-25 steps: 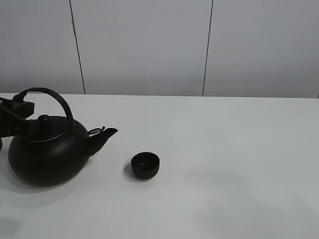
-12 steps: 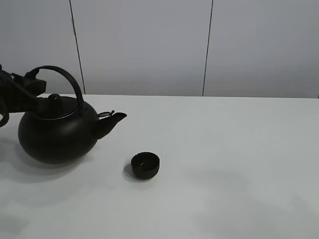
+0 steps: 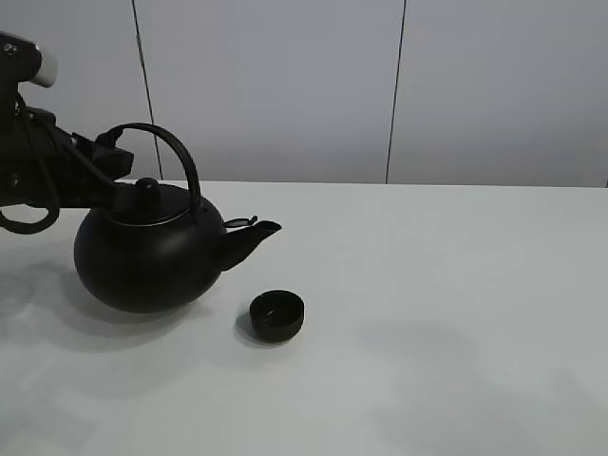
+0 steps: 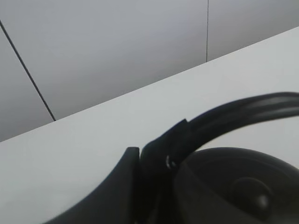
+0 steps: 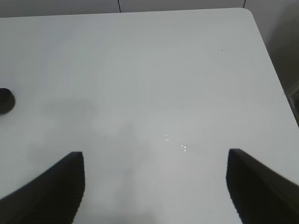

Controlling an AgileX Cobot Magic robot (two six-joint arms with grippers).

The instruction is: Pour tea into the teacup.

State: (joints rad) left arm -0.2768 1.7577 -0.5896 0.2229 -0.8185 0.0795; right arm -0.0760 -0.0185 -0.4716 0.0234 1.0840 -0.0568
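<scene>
Up close in the left wrist view: the left pincer (image 4: 154, 158), pressed together on the arched handle (image 4: 243, 109) of a big round black kettle (image 4: 233, 186), one dark finger (image 4: 112, 191) flat against the handle's end and the lid knob just below. From the high camera, the same grip at far left: pincer (image 3: 106, 158) on the left end of the handle, kettle (image 3: 147, 266) about upright, knob on top, spout (image 3: 252, 235) pointing right. Cannot tell whether the base touches the white surface (image 3: 456, 313) or hangs just above it; soft shadow beneath and off to the left. Just right of the kettle and a little nearer, the teacup (image 3: 276, 315): small, round, black, handleless, upright on the surface, apart from the kettle, below and slightly right of the spout tip. Inside too dark to read. Shows again, cut by the frame edge, in the right wrist view as a dark sliver of teacup (image 5: 5, 101). There too, the right pincer (image 5: 154, 186): about half open, dark fingers (image 5: 51, 186) well apart, only bare white surface between them, well away from the cup on the right side of the surface. Behind everything, pale grey wall panels (image 3: 285, 85) with thin dark vertical seams.
</scene>
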